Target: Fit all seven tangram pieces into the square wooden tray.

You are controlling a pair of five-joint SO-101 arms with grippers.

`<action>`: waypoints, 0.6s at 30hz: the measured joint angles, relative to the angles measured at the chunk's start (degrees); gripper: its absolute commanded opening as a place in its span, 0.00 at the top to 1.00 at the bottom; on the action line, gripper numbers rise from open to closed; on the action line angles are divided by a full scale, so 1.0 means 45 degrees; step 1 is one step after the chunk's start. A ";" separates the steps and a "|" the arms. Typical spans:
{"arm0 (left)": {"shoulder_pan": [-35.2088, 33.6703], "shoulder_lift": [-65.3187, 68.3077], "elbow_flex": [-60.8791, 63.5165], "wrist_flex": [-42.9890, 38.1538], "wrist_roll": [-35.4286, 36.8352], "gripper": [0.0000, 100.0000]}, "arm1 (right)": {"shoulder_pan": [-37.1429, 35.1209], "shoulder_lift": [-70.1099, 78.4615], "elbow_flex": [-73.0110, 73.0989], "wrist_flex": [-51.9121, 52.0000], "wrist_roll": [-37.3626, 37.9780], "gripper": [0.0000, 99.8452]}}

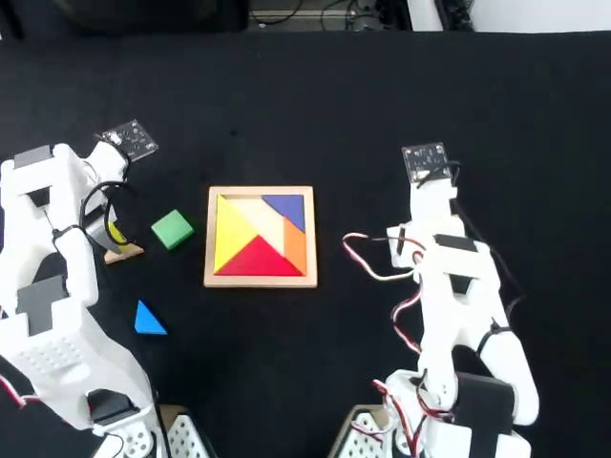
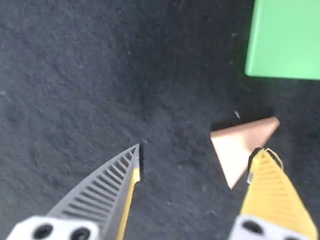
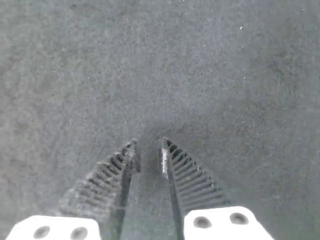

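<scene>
Listing outward from the left gripper [image 2: 200,161]: we record its jaws spread wide and empty, low over the black table [image 2: 75,75]. Item: tan triangle [image 2: 237,142], off-centre in that span, touching the yellow finger [image 2: 270,190], its longest edge toward that finger; we judge a sideways shift is needed before closing. Item: green square [image 2: 285,40], just beyond. Item: blue triangle [image 1: 149,320], apart, same side. Item: square wooden tray [image 1: 261,282], partly filled, between the two arms. Item: right gripper [image 3: 150,156], nearly pressed together, holding nothing, across the tray, so the left arm is nearer.
</scene>
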 measured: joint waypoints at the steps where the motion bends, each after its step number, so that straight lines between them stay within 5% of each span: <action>1: 0.0098 0.0156 0.0000 -0.0234 0.0098 0.66 | 0.0000 0.0000 0.0000 0.0000 0.0000 0.92; 13: 0.0313 0.0860 -0.0137 -0.0508 -0.0254 0.66 | 0.0000 0.0000 0.0000 0.0000 0.0000 0.92; 18: 0.0410 0.0957 -0.0488 0.0801 -0.0352 0.66 | 0.0000 0.0000 0.0000 0.0000 0.0000 0.92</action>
